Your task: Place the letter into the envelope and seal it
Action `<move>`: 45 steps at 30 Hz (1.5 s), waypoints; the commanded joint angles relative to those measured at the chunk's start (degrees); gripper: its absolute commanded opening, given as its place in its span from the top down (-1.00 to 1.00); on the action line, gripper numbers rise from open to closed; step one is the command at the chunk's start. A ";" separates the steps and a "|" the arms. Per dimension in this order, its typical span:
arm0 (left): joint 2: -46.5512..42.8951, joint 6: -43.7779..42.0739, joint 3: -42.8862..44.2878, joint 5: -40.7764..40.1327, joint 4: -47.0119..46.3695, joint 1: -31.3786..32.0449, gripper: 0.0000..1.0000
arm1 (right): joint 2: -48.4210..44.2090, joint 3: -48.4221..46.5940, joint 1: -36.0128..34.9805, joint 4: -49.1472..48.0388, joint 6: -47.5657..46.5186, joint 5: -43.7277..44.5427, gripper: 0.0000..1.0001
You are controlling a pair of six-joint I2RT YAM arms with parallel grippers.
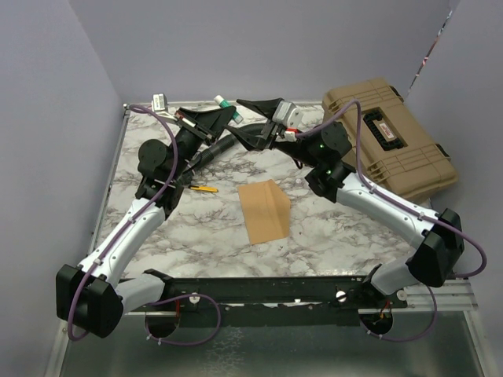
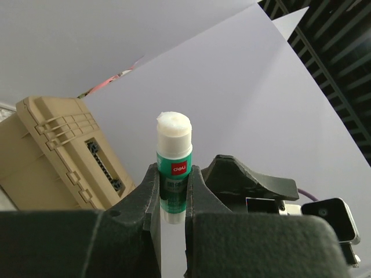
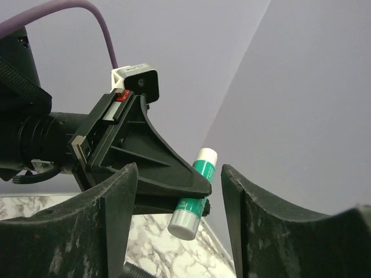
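Left fingers [image 2: 148, 200] pinch the bare-tipped green-and-white glue stick [image 2: 174, 165] aloft, right fingers [image 3: 119, 200] spread beside it; a slip could smear the kraft-brown paper envelope [image 1: 265, 210] lying mid-way on the marble counter [image 1: 196, 236].

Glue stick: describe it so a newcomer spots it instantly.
Start at the far edge of the marble table, left of the tan case. There the left hand is shut on the glue stick. It is the only small green-and-white tube, with a red label and bare white tip.
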State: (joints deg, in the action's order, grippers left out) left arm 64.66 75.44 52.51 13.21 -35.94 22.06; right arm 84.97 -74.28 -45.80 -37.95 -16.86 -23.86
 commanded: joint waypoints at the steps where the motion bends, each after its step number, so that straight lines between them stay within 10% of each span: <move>1: -1.38 1.02 2.44 -1.85 0.60 -0.09 1.00 | -0.91 1.88 -0.43 -0.58 -1.90 3.33 -0.27; 7: -1.72 -0.43 2.72 -1.79 0.80 -0.05 1.00 | -2.62 5.29 -0.43 -2.89 -2.64 5.50 0.20; 16: -1.43 -0.62 3.07 -1.50 1.14 0.00 1.00 | -1.85 5.15 -0.43 -5.32 -1.35 7.28 -0.10; 35: -1.12 -1.32 4.70 0.05 0.69 0.62 1.00 | 3.89 0.30 -0.43 -7.54 -2.13 8.68 0.22; 45: -1.49 -2.21 4.41 0.32 0.61 0.67 1.00 | 4.58 -1.72 -0.43 -7.34 -2.13 8.73 0.99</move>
State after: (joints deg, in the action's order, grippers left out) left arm 64.29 74.32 55.70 10.96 -34.37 22.20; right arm 88.84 -74.00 -46.17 -44.86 -18.98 -16.93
